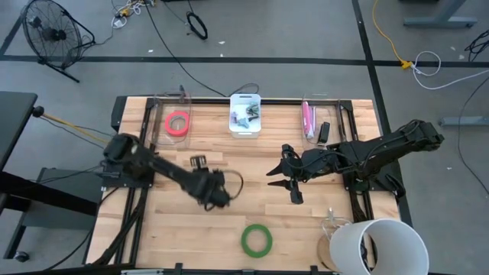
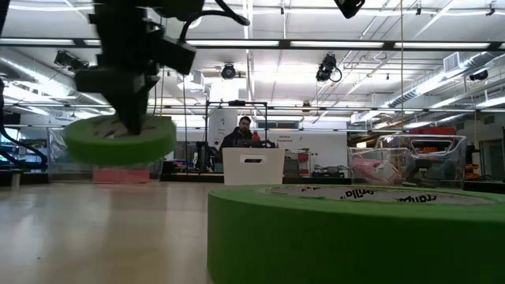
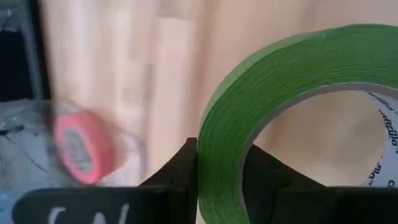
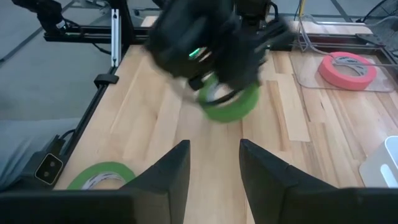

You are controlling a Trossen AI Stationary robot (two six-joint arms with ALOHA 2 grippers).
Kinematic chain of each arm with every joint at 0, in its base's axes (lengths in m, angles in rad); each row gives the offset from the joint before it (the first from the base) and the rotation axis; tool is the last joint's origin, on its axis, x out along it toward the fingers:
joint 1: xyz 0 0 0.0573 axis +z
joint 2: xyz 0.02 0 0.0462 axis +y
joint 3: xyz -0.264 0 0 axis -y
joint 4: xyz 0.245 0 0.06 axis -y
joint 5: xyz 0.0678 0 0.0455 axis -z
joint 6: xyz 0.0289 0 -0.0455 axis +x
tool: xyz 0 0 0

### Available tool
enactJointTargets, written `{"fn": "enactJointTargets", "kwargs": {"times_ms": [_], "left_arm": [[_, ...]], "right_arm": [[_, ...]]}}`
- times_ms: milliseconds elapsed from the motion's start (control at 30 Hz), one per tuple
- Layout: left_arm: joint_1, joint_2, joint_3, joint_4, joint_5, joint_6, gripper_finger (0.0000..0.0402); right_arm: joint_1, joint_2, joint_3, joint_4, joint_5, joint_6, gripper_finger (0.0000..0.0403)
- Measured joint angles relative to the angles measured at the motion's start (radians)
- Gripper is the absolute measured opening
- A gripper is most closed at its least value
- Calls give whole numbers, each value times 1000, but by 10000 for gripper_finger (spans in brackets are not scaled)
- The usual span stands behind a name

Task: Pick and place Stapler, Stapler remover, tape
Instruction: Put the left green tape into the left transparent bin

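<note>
The wooden table point(image 1: 252, 214) fills the middle of the high view, with a white bucket point(image 1: 382, 246) at its near right corner. The left arm point(image 1: 153, 164) reaches from the left edge toward the centre, and the right arm point(image 1: 382, 149) reaches in from the right. Along the far edge sit three containers: a clear tray point(image 1: 157, 126) at far left holding the pink tape point(image 1: 176, 122), a white bin point(image 1: 246, 114) in the middle with small dark and metal items inside, and a clear tray point(image 1: 325, 114) at far right holding a pink object point(image 1: 307, 118) and a small black one point(image 1: 324, 131); what those items are cannot be told. The left gripper point(image 3: 219, 171) is clamped on the wall of a green tape point(image 3: 298, 93), one finger inside the ring and one outside, and in the low view this roll point(image 2: 118, 140) hangs above the tabletop, left of centre. In the right wrist view the same roll point(image 4: 229, 102) shows under the left gripper. A second green tape point(image 1: 257, 240) lies flat on the table near the front edge, right of the left gripper and well apart from it. The right gripper point(image 1: 286, 183) hovers right of centre, its fingers point(image 4: 171, 171) parted and holding nothing. A person point(image 2: 241, 136) shows far behind the table in the low view.
</note>
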State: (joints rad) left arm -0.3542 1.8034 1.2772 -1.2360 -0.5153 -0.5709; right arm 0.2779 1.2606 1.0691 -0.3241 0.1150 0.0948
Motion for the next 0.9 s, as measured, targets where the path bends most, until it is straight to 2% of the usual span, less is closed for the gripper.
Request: {"fn": "enactJointTargets", "kwargs": {"times_ms": [167, 500, 733, 900], "left_arm": [[141, -125, -14, 2, -32, 66, 86], [466, -344, -13, 17, -33, 219, 86], [710, -438, -12, 8, -15, 227, 86], [856, -451, -12, -1, -4, 218, 86]], "right_arm": [[0, 0, 0, -5, 0, 0, 137], [0, 0, 0, -18, -1, 1, 137], [0, 0, 0, -22, 0, 2, 137], [0, 0, 0, -22, -1, 5, 137]]}}
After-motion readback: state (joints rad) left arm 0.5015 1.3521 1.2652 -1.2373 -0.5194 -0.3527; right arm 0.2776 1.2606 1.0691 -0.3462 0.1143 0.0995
